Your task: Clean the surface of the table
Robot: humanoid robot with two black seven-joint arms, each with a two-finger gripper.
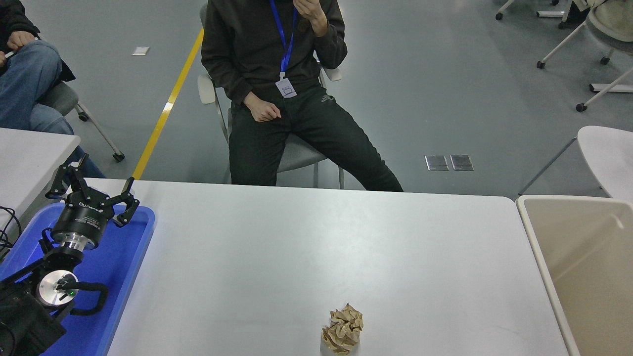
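The table surface (pixel 306 247) is a wide white top filling the lower picture. A crumpled ball of brown paper (pixel 342 329) lies on it near the front edge, a little right of centre. My left gripper (pixel 93 185) stands open above the blue tray at the far left, with nothing between its fingers. The right arm and its gripper are out of view.
A blue plastic tray (pixel 131 252) sits under the left arm. A beige bin (pixel 583 262) stands at the table's right end. A person sits on a chair (pixel 207 91) past the far edge, another person at the top left beside a smaller white table (pixel 24 153).
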